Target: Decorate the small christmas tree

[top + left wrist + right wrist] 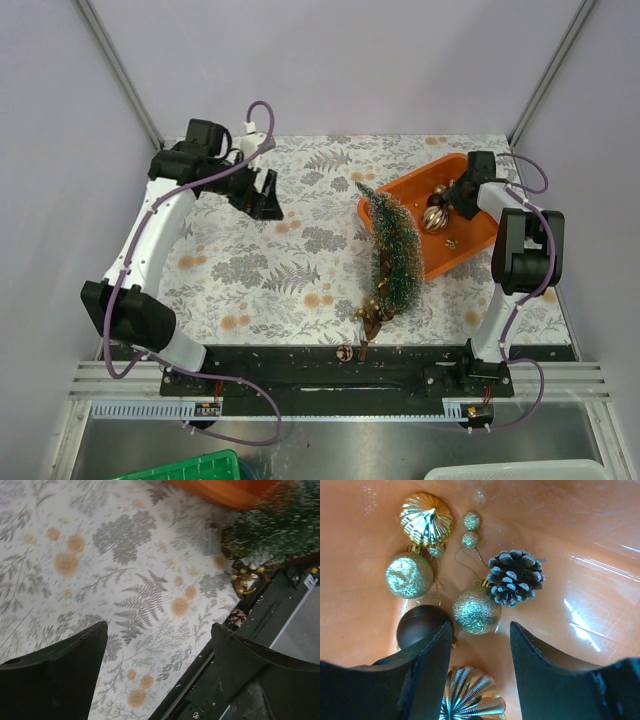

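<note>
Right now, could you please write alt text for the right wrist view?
The right gripper, jaws apart, hangs over the orange tray: a gold glitter ball nearest its gap, a pinecone, a brown ball, a ribbed gold ornament.

Glossy orange plastic tray (pixel 600 555), glittery gold balls (pixel 476 609), matt brown ball (pixel 420 625), bristly frost-tipped tree (pixel 393 245)

Orange tray (pixel 460 258); frosty green tree (pixel 395 250); floral tablecloth (pixel 270 270).
</note>
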You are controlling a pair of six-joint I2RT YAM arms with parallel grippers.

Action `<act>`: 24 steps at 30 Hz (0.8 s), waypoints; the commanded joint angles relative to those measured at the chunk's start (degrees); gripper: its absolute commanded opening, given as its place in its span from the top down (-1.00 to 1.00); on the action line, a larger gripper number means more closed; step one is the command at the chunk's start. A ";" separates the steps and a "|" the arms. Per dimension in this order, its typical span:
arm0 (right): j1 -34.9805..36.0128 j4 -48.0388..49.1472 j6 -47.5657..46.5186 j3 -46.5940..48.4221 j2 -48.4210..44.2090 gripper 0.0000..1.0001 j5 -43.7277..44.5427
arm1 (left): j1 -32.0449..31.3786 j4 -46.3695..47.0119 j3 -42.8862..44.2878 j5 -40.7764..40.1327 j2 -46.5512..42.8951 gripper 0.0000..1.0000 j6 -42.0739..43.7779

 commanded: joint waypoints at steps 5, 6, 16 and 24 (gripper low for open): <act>0.30 -0.50 -0.68 1.21 -0.59 -0.10 -0.37 | -11.72 8.21 8.96 10.28 3.55 -0.88 -5.48; 0.30 -0.50 -0.86 1.21 -0.59 -0.07 -0.28 | -12.51 9.97 8.97 11.69 3.73 -0.98 -7.14; 0.30 0.19 0.02 -2.82 -9.79 0.44 -3.87 | -18.41 37.12 -0.16 19.25 2.85 -0.98 -23.05; 0.30 -0.33 1.95 -12.84 -35.00 0.48 -9.14 | -20.96 56.99 -6.32 25.67 4.60 -0.98 -38.08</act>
